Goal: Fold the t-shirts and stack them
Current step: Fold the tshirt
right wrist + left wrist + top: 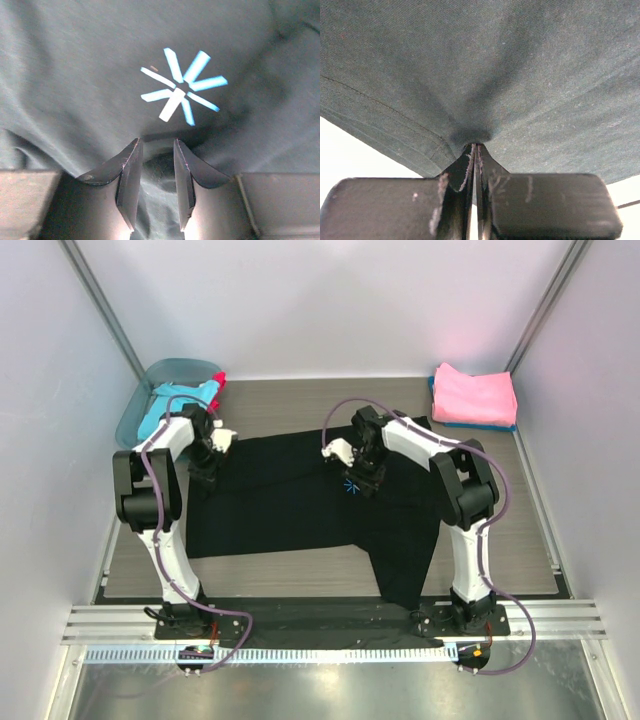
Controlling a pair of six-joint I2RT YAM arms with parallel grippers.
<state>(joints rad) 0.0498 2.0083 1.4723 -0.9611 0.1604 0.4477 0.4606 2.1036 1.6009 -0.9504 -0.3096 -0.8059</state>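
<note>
The large black t-shirt (280, 510) lies spread over the middle of the table, one part hanging toward the front edge. Its light-blue asterisk mark (350, 486) shows close up in the right wrist view (180, 87). My left gripper (207, 472) is at the shirt's left edge; its jaws (476, 146) are shut on a pinch of the black cloth (495, 60) beside a hem. My right gripper (362, 480) sits just right of the asterisk. Its jaws (157, 142) stand a narrow gap apart, with a bunched fold of the black cloth (75, 75) between them.
A folded pink t-shirt (475, 393) lies on a blue one (478, 426) at the back right. A translucent teal tub (150, 380) at the back left holds a turquoise t-shirt (170, 400) and a red one (217, 380). Grey walls close in on three sides.
</note>
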